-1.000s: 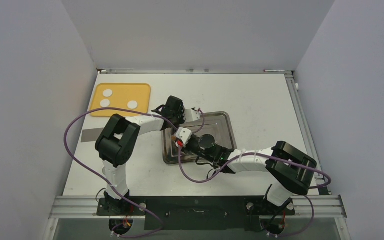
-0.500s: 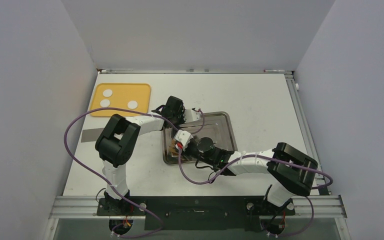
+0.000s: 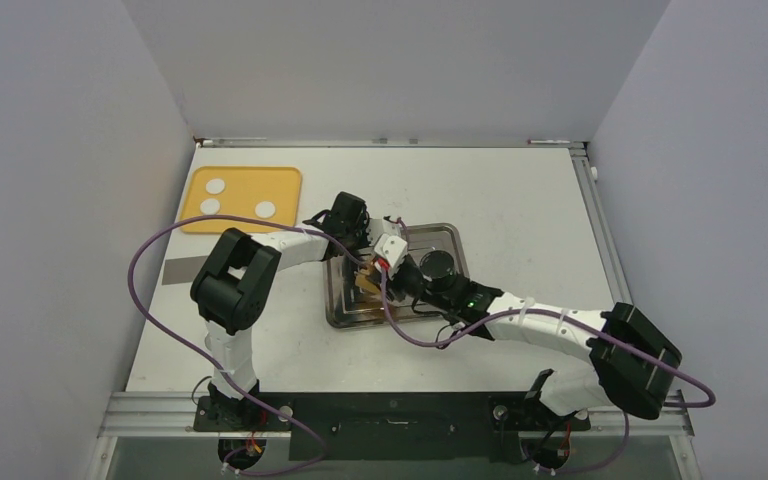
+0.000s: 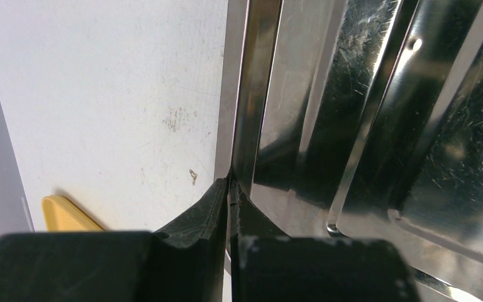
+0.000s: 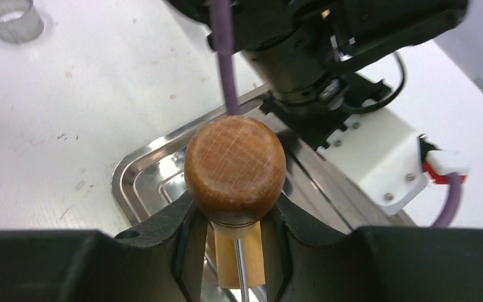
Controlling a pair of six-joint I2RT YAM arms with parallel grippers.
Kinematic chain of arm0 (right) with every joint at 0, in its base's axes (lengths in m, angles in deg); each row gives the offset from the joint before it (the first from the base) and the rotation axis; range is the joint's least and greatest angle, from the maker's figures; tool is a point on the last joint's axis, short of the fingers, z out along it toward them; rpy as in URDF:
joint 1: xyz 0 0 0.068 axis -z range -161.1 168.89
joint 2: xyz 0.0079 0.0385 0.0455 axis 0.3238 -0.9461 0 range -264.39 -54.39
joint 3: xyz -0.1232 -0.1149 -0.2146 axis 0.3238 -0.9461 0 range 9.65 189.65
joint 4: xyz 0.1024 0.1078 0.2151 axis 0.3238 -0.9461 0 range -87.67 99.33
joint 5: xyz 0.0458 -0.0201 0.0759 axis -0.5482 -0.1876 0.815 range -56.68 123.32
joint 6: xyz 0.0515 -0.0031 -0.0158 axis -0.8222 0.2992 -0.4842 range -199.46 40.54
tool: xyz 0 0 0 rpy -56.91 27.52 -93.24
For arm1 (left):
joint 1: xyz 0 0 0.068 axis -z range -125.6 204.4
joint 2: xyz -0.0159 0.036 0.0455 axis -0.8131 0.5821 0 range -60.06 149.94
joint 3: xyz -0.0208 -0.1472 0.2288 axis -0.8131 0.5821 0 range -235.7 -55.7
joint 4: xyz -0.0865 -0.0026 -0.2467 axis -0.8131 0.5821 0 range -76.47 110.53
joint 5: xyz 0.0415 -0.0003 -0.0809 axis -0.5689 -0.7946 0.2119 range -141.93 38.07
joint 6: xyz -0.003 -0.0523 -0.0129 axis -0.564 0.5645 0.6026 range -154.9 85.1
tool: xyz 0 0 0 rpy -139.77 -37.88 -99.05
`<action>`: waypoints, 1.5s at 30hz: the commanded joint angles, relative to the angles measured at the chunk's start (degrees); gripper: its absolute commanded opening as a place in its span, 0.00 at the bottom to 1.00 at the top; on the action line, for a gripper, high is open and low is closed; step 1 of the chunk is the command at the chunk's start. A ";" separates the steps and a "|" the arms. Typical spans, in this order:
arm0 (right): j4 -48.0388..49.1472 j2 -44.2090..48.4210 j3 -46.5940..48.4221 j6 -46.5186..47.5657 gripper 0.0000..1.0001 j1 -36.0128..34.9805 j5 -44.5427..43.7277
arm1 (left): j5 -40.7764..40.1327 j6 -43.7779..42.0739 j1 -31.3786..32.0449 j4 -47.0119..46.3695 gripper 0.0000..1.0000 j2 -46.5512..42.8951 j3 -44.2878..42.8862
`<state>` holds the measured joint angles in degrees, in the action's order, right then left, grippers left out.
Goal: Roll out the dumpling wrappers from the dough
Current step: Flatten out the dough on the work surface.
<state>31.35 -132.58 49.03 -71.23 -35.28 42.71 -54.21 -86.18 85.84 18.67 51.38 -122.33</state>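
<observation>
Reach of right arm [image 3: 550, 325] across steel tray [image 3: 430, 229], right gripper [image 5: 234, 251] around wooden handle [image 5: 234, 165]

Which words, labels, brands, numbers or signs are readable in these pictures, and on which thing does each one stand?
No text can be read in any view. The yellow tray, the dough pieces on it, the metal tray, the wooden rolling pin and the white plastic block show no letters, numbers or signs.

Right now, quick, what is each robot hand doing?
Left gripper: closed, fingers pinching the rim of the metal tray.
Right gripper: closed around the wooden rolling pin.
</observation>
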 commanded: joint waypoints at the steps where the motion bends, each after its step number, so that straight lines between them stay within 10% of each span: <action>1: 8.82 1.87 2.28 0.33 0.08 3.86 5.89 | 4.12 1.71 0.11 9.34 0.00 3.95 2.47; 15: 7.56 -10.16 -1.54 10.92 0.08 1.76 2.62 | 4.15 1.69 0.11 9.71 0.00 4.14 2.11; 45: 10.79 -14.98 -6.37 -1.20 0.08 0.23 0.52 | 4.22 1.70 0.11 9.79 0.00 4.14 2.12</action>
<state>53.14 -144.80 44.98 -64.61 -36.89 38.77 -54.04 -86.99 85.84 18.70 51.40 -122.33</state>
